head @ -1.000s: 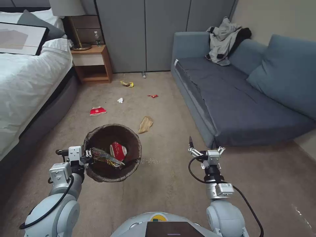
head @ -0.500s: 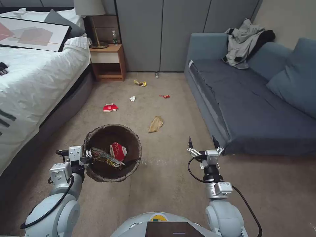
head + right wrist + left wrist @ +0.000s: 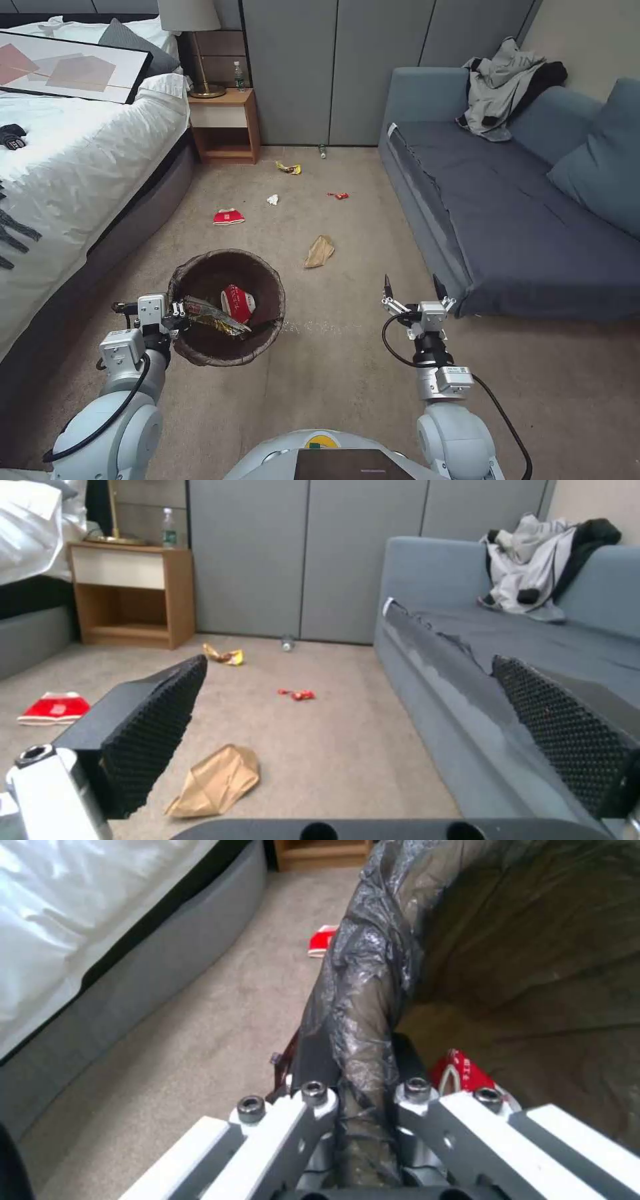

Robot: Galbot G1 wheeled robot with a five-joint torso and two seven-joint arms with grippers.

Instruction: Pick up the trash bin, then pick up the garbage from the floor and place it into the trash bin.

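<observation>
Litter lies ahead of the right gripper [image 3: 412, 288], whose jaws stand wide apart above the carpet: the crumpled brown paper bag [image 3: 319, 251] is nearest, forward and to its left, with the red packet [image 3: 229, 216], tissue [image 3: 272, 199] and yellow wrapper [image 3: 289, 168] farther on. The left gripper [image 3: 179, 313] is clamped on the bagged rim of the trash bin [image 3: 225, 308], holding it off the floor. Likely risk: the slick liner could slip in that one-sided pinch, tipping the bin and spilling its packets.

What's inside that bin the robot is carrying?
Inside the trash bin, on its dark bag lining: a red-and-white snack packet and a shiny crumpled wrapper. Anything beneath them is covered.
</observation>
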